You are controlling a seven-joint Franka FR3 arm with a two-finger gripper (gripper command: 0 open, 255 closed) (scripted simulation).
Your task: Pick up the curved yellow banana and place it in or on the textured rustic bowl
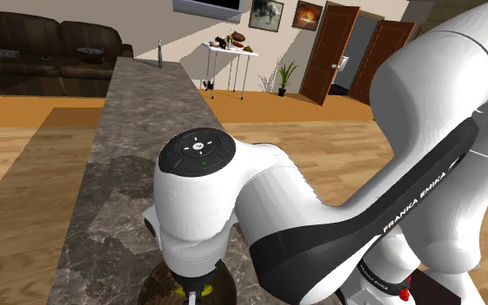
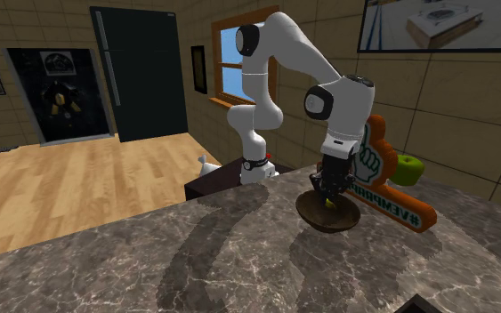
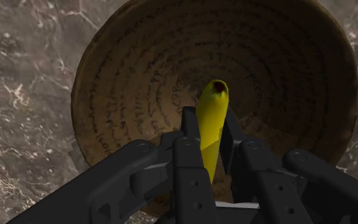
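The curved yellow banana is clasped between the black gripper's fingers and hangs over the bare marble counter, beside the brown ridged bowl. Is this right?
Not quite. The curved yellow banana is clasped by the black gripper, but it hangs over the inside of the brown ridged bowl, not beside it over the marble counter. The wrist view shows this.

The arm's black band (image 1: 411, 208) says "FRANKA EMIKA", and the orange thumbs-up sign (image 2: 391, 197) has white letters starting "#VEM".
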